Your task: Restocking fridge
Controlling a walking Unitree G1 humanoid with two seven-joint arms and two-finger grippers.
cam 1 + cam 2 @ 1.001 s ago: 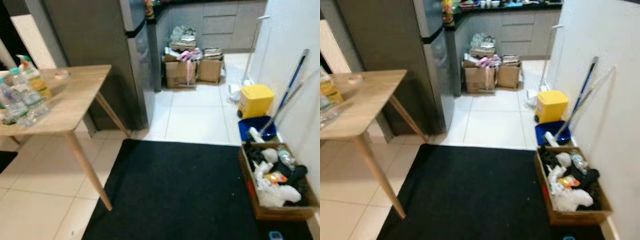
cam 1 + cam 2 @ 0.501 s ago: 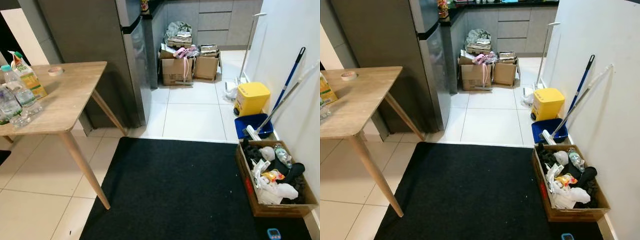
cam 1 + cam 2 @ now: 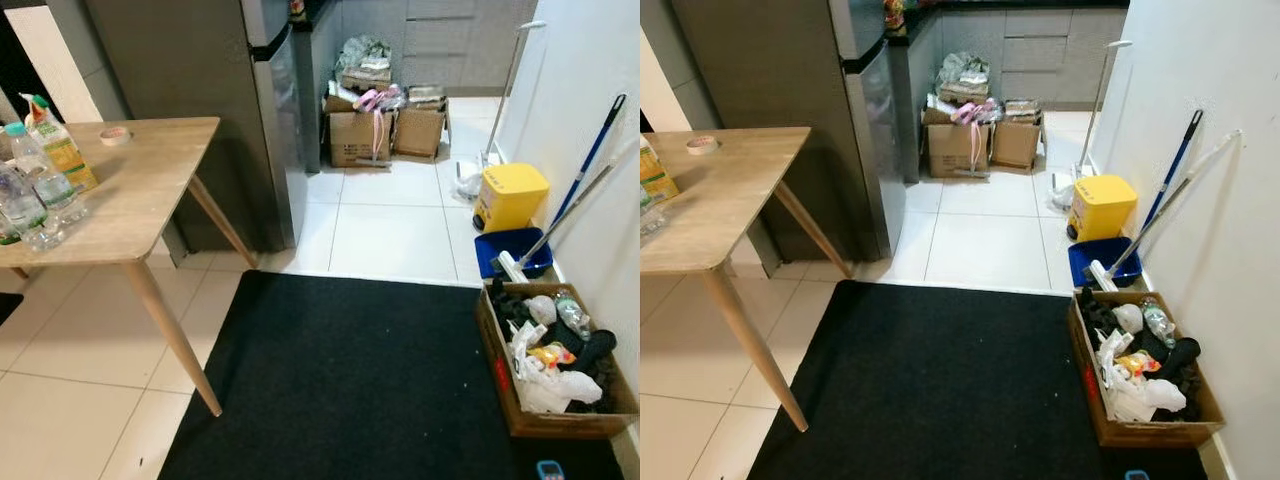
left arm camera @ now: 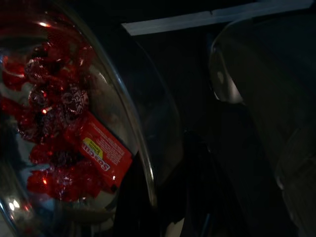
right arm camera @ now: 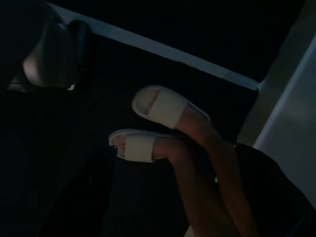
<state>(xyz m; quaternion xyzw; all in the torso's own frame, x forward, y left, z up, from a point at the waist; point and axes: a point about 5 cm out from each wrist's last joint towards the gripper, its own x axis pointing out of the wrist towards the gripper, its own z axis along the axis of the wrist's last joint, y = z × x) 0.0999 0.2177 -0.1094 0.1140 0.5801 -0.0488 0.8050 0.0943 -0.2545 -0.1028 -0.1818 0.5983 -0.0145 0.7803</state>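
Left tool (image 4: 163, 217) dark beside clear jar (image 4: 74, 123); wooden table (image 3: 150, 200), black mat (image 3: 370, 380).

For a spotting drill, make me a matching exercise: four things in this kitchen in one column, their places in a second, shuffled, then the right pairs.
Things:
1. roll of tape
2. yellow bin
3. black mat
4. juice carton

Places:
A. on the floor in front of the fridge
B. by the right wall, beyond the blue tub
C. far edge of the wooden table
D. on the table beside the water bottles

Pairs: 1-C, 2-B, 3-A, 4-D
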